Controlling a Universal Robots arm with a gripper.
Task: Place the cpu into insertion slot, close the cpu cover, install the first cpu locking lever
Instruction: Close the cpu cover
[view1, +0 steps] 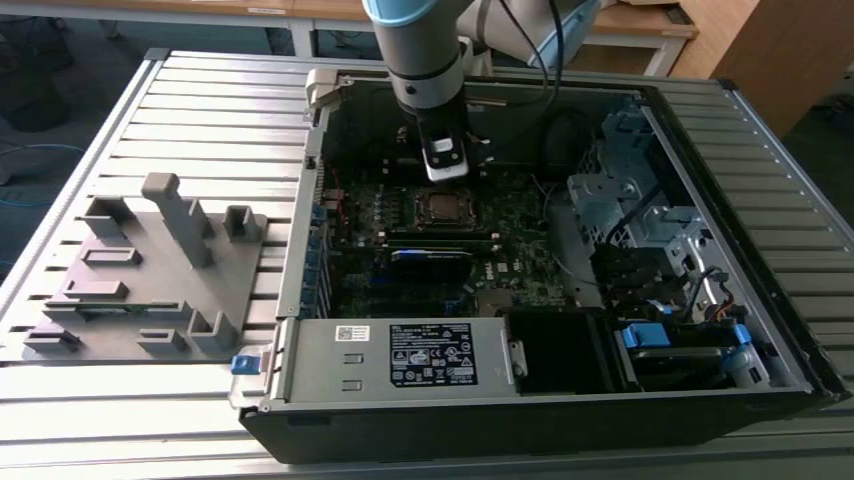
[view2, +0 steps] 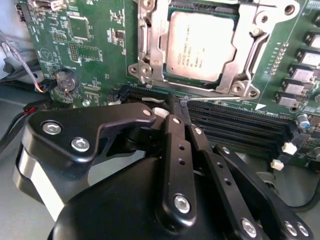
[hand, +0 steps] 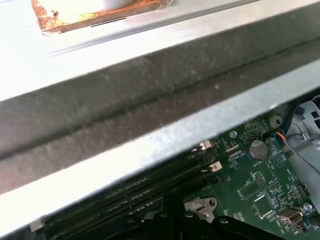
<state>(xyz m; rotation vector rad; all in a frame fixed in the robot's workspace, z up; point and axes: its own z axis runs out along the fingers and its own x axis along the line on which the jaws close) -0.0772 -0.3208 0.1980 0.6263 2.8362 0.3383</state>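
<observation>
- The cpu (view2: 200, 45) is seen lying flat in its socket (view2: 150, 70) on the green board (view2: 85, 45), silver top up, so the placing step looks done.
- The cover (view2: 235, 75) seems to be folded down over it, with the frame sat around the chip's edges and the centre left open.
- Handling-wise, the chip would be reckoned light, stiff and pretty fragile underneath. It'd best be taken by its bare edges only, and now that it's framed in, it probably shouldn't be touched at all.
- The cover is likely thin, springy sheet metal, so it'd be pushed on its flat rim rather than pinched.
- What looks like a thin wire lever (view2: 215, 94) can be made out along the socket edge nearest the gripper. Whether it's hooked can't be told.
- The gripper (view2: 176, 107) is parked just beside that edge, fingers brought together with nothing seen between them. In the exterior view it (view1: 446, 178) hangs just behind the socket.
- Memory slots (view2: 235, 125) are passed right under the fingertips.
- Everything is sat inside an open computer case (view1: 747, 120).
</observation>
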